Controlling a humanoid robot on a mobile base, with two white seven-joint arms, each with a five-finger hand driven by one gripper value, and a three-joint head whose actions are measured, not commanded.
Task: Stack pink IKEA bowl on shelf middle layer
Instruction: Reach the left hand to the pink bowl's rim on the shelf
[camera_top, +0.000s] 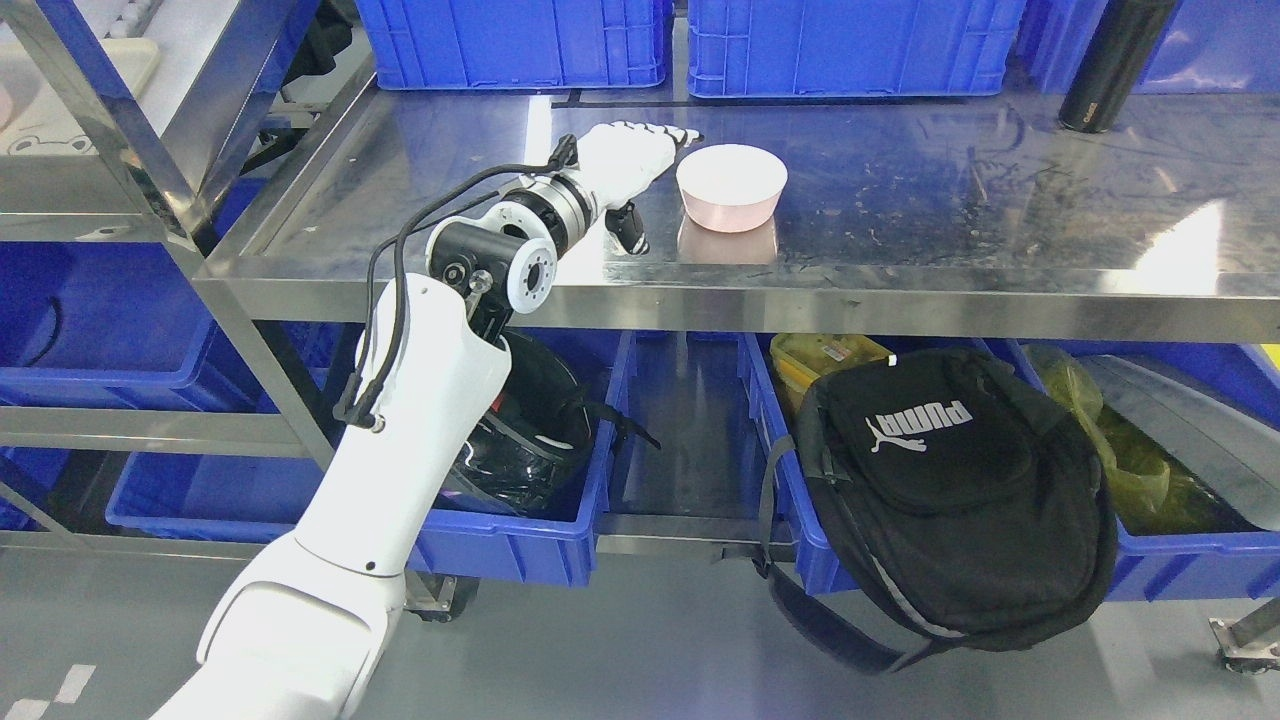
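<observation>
While the left hand is held over the steel shelf, fingers are extended and pressed together, pointing right toward the pink bowl; the dark thumb hangs below the palm, and nothing is gripped. The bowl is seen upright on the shelf surface, just beside the fingertips on their right. Contact between fingertips and rim cannot be confirmed from this view; a sliver of gap is suspected.

Key relation: the bowl lies to the right of the hand, roughly along the line of the extended fingers. The bowl is round, so no long axis is offered; approach angle is set by the rim only. The left arm is the only one in view and is clearly the working one; the right arm is not seen.

Only one pink bowl is visible, with its reflection beneath it on the steel. No second bowl to stack with is found in the frame. Step is judged as pre-grasp: the hand would need to be brought across the near rim and closed before a lift.

Risk noted: with fingers flat, a further push right would likely slide the bowl on the slick steel rather than capture it.

Blue bins line the back of the shelf; a black bottle stands far right, well apart.
</observation>
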